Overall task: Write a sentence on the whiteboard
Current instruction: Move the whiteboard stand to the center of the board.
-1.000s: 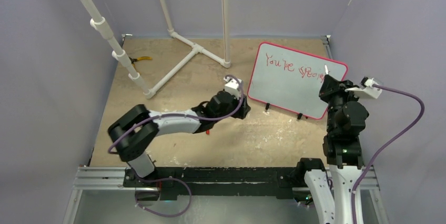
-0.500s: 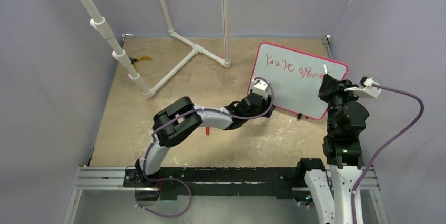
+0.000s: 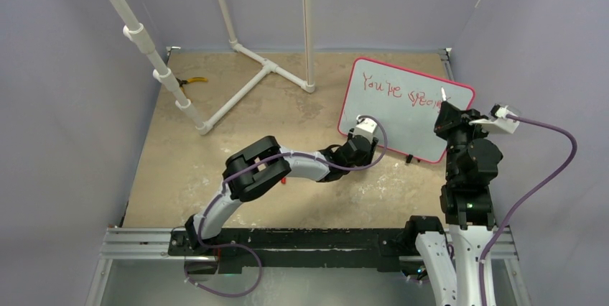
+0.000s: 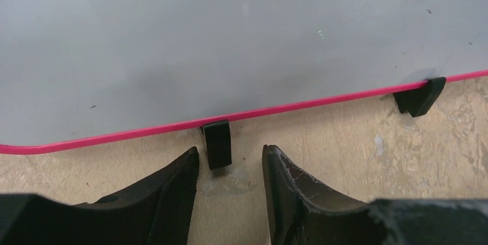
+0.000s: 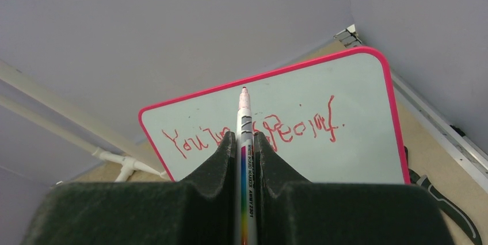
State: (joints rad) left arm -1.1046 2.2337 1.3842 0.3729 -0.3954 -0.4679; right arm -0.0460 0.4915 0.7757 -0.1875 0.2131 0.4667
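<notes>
Left claw (image 4: 230, 150), jaws parted, faces whiteboard's (image 4: 230, 38) black foot (image 4: 217, 141); pipe stand (image 3: 266, 69) beyond.

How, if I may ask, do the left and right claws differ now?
The left claw is open and empty; the right claw is shut on a marker. The left claw sits low at the whiteboard's bottom edge; the right claw near its right edge. Both face it.

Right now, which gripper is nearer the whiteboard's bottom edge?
Left. The left gripper is down at the bottom edge of the whiteboard, open and pointing at a black foot. The right gripper, gripping the marker, is raised by the board's right side.
</notes>
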